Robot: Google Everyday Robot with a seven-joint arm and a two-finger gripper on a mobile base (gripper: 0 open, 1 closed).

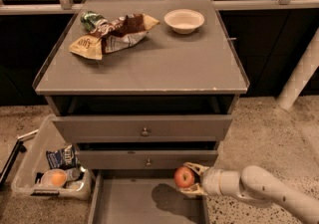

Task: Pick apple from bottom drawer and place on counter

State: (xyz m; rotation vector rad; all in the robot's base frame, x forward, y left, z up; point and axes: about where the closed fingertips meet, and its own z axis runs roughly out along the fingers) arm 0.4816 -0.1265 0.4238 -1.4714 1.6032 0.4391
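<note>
Camera view: gripper [186, 178] reaches in from the lower right, low over the right side of the open bottom drawer [134, 203]. Jaws are closed on the apple [183, 176], one finger above and one below it. The apple casts a shadow on the drawer floor to its lower left, so it looks lifted clear, not resting.

Key relation: the worktop [149, 68] lies well above the apple and further back. The apple sits just in front of the middle drawer [119, 160], with the top drawer [99, 128] and the worktop's chipped front edge stacked over that. Judgement: a straight rise probably clips those fronts, so the lift needs to come out toward the camera first, then up and in over the edge.

Free landing area is front centre and right; the snack bags [112, 36] take the back left, the bowl [184, 20] the back right.
</note>
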